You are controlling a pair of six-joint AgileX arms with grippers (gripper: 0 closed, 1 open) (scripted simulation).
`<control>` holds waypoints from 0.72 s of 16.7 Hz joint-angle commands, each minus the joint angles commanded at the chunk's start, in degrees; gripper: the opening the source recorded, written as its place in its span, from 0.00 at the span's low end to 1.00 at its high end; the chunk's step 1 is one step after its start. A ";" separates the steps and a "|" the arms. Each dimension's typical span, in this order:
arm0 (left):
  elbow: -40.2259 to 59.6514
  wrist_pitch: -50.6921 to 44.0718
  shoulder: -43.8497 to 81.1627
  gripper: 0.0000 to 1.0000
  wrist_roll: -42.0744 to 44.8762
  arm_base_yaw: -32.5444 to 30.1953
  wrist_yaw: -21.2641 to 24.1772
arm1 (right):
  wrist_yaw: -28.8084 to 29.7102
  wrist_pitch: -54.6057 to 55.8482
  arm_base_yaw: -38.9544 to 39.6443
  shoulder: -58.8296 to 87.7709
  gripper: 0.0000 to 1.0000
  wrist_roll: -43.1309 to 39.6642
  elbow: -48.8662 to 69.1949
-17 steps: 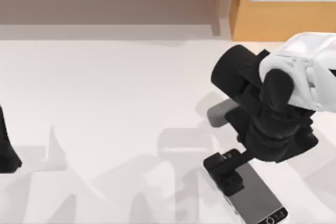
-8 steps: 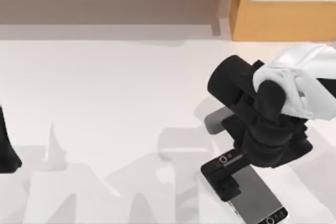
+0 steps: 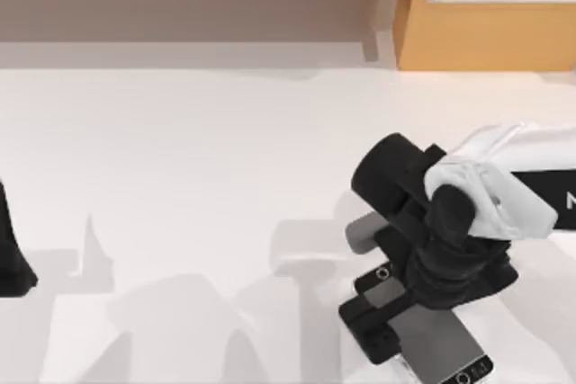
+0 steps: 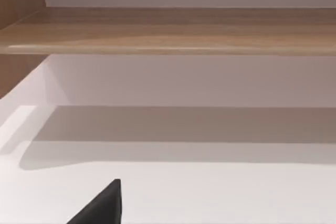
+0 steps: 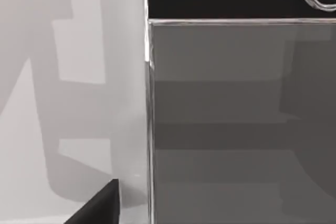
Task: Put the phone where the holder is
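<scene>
Here, seen from above, the phone [image 3: 441, 348] lies flat on the white table [image 3: 180, 177] at the near right, its home-button end nearest the front edge. The right gripper [image 3: 382, 317] hangs low over the phone's far end, and whether its fingers are apart or together I cannot tell. The small grey piece just beyond is part of the gripper. The left arm [image 3: 13, 254] is parked at the left edge. The left wrist view looks across bare table to a wooden shelf [image 4: 168, 30]. The right wrist view sits close over the phone [image 5: 236, 119], its silver rim and grey screen square below. To grip well, the fingers should straddle the phone's long edges evenly before closing.
</scene>
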 joint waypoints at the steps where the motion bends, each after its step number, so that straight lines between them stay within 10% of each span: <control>1: 0.00 0.00 0.00 1.00 0.00 0.00 0.00 | 0.00 0.00 0.00 0.00 1.00 0.00 0.00; 12: 0.00 0.00 0.00 1.00 0.00 0.00 0.00 | 0.00 0.00 0.00 0.00 0.25 0.00 0.00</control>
